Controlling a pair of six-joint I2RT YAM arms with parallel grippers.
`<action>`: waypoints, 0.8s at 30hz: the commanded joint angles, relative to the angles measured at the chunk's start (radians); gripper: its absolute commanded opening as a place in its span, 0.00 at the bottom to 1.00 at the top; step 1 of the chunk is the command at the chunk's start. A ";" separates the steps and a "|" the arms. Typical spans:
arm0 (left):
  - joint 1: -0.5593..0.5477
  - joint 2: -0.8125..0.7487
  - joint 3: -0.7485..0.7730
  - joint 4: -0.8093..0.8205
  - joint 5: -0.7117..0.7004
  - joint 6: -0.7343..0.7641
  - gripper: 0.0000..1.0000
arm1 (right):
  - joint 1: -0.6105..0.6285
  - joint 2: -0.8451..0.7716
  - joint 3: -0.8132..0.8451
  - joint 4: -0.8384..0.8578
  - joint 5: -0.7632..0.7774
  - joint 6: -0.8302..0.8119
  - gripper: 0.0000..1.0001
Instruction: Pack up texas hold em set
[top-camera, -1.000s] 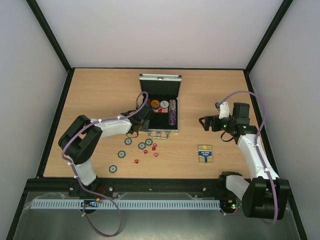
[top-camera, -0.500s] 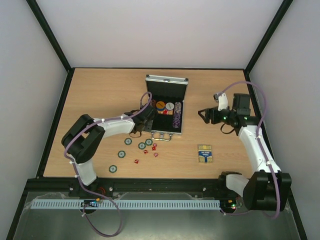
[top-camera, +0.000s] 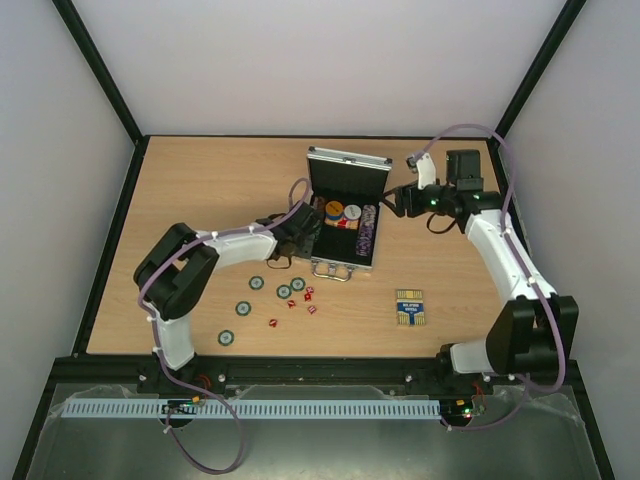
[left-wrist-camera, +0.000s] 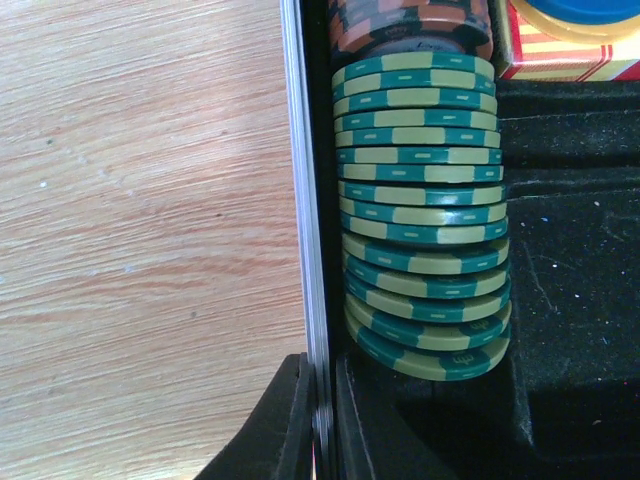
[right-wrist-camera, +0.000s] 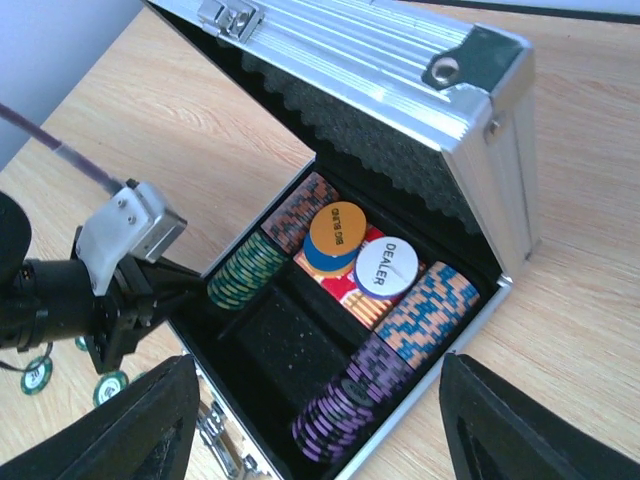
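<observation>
Top external view: nearest, loose poker chips (top-camera: 257, 283) and red dice (top-camera: 302, 297) lie in front of the open silver case (top-camera: 347, 172), with the card deck box (top-camera: 410, 307) to its near right. The left gripper (top-camera: 303, 231) pinches the case's left wall, beside the chip stacks (top-camera: 366, 232) inside. The right gripper (top-camera: 393, 199) hangs with its fingers spread at the case's far right corner.

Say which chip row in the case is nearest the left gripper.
The green-and-cream row, beside the case wall the left gripper straddles; the purple row lies opposite.

Astride the case (left-wrist-camera: 308, 200) wall, the left tool (left-wrist-camera: 322, 440) is mostly cropped; dice (top-camera: 309, 292) before the case are unreadably small.
</observation>
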 joint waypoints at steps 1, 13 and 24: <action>-0.020 0.033 0.056 0.048 0.068 0.028 0.02 | 0.019 0.074 0.071 -0.048 -0.011 0.011 0.65; -0.011 -0.034 0.059 -0.054 0.099 -0.013 0.35 | 0.026 0.214 0.231 -0.025 0.030 0.081 0.50; 0.038 -0.207 -0.044 -0.163 0.107 -0.102 0.54 | 0.026 0.335 0.364 -0.044 0.085 0.092 0.47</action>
